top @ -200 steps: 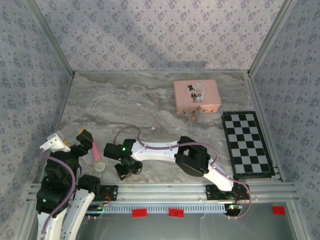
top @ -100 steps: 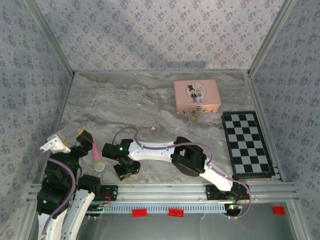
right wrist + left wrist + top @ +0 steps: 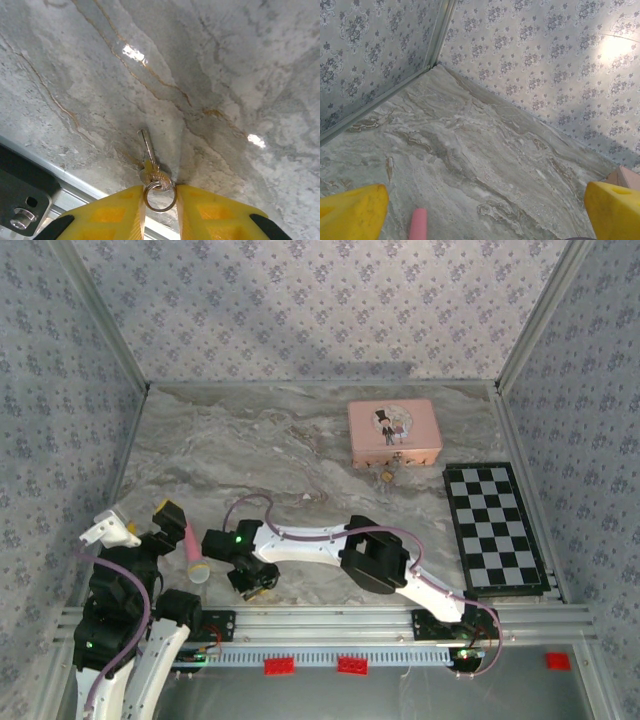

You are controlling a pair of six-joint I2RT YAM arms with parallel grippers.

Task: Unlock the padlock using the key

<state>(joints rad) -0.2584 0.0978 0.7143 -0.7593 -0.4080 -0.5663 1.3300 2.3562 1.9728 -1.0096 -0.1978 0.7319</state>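
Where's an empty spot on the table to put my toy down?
The biggest bare patch is the back left of the table, between the left wall and the pink tin. Crowded: front left, around the pink tube, the right gripper and the key; and the right side, with the checkerboard and the padlock by the tin.

On the grey marbled desk (image 3: 250,455) a pink picture tin (image 3: 394,433) stands toward the far side, a black-and-white chequered board (image 3: 495,530) lies along the right edge, and a pink stick (image 3: 192,545) lies at the near left.
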